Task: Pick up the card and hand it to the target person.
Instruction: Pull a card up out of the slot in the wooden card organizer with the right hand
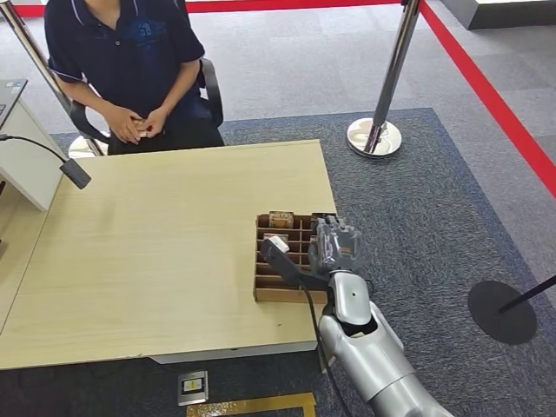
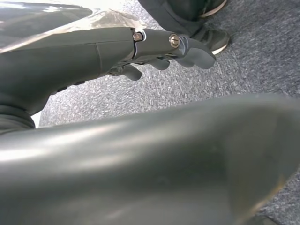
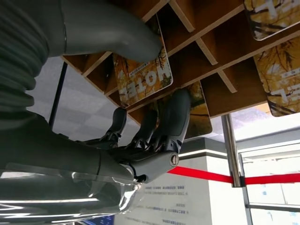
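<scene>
Right hand [image 1: 334, 243] sits over the far right corner of the wooden card rack [image 1: 266, 280] on the counter [image 1: 164, 252]. Its thumb and fingers [image 3: 175, 117] reach either side of a "HOTEL" card [image 3: 143, 77] standing in a rack slot; contact unclear. Left hand [image 2: 155, 47]: fingers loosely extended, holding nothing.

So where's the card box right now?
In the head view the card box sits at the near right corner of the table, with the right hand over its right side; the person sits at the far edge.
</scene>
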